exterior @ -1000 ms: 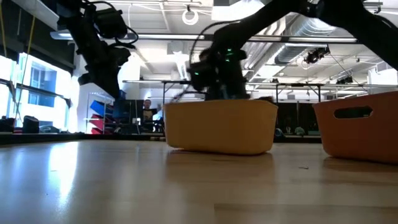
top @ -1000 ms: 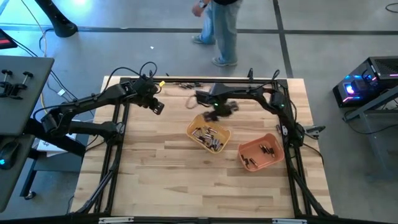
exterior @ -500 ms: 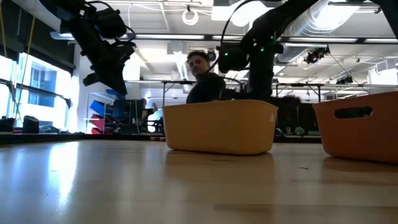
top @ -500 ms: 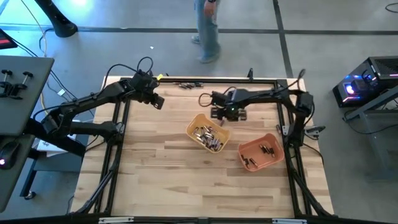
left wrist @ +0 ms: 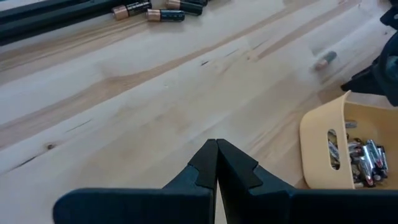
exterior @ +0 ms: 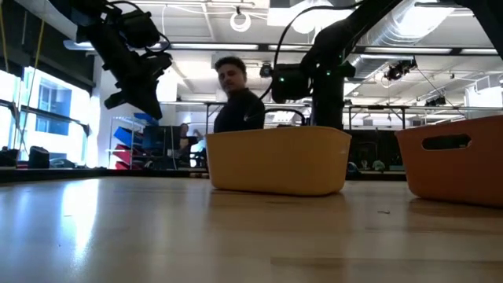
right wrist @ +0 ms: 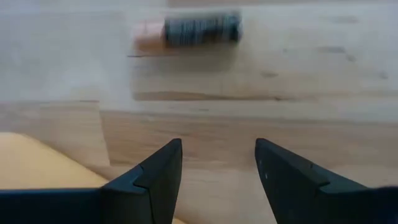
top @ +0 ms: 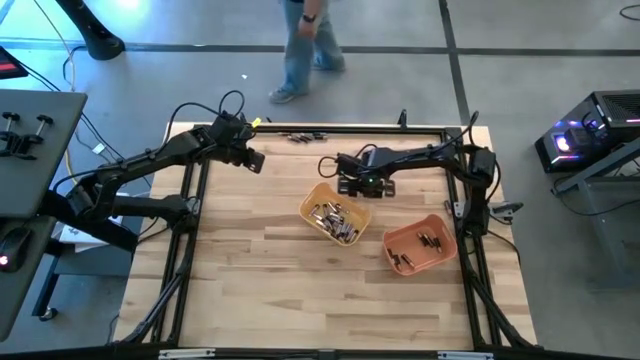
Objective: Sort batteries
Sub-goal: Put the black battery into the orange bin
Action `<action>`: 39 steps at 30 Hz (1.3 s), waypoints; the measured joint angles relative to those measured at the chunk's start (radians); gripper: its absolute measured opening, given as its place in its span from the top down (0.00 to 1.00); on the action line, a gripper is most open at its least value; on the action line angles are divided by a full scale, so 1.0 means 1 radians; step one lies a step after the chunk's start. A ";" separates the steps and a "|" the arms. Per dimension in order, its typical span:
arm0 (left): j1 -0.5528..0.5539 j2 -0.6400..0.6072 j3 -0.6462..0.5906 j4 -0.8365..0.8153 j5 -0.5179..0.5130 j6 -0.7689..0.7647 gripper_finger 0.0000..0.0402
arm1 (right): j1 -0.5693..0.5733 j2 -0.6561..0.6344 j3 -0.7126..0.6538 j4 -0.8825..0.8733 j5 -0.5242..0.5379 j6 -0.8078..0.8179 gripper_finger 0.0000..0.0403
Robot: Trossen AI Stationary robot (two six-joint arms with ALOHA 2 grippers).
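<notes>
Take the yellow plastic tray at mid-table as your landmark. Your right arm, which a second ago was blurred in motion right over that tray's far edge, has pulled back off it and now holds low over the bare wood just beyond its far rim, so the right gripper has left the bin and is near the next cell rather than dropping one. Its fingers stand wide apart with nothing between them, and a single dark battery with a coppery end lies on the planks just ahead of them, crosswise to the gap and slightly blurred. Judging from that, a new pick is starting and the approach is not yet right. The left gripper waits pinched shut and empty, well to the left of the tray above the table's far left. Behind the tray, along the table's far edge, a short row of dark and coppery batteries is yet to be sorted. Inside the tray sits a heap of silvery-grey cells; the orange plastic tray to its right holds a few dark ones. Mind the yellow tray's rim close beside your right fingers. A person walking past beyond the table has moved leftward.
</notes>
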 joint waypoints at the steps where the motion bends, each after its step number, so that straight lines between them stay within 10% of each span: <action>1: 0.000 0.000 0.000 0.003 0.000 0.005 1.00 | 0.000 0.000 0.000 0.006 0.006 -0.022 0.51; 13: 0.000 0.000 0.000 0.068 -0.001 -0.002 1.00 | -0.210 -0.001 0.180 0.021 -0.014 -0.381 0.51; 29: 0.000 0.000 0.000 0.097 -0.007 -0.102 1.00 | -0.418 0.380 0.685 -0.121 -0.046 -0.646 0.51; 39: -0.004 0.000 0.000 0.096 -0.006 -0.134 1.00 | -0.469 0.570 0.949 -0.436 -0.051 -1.138 0.51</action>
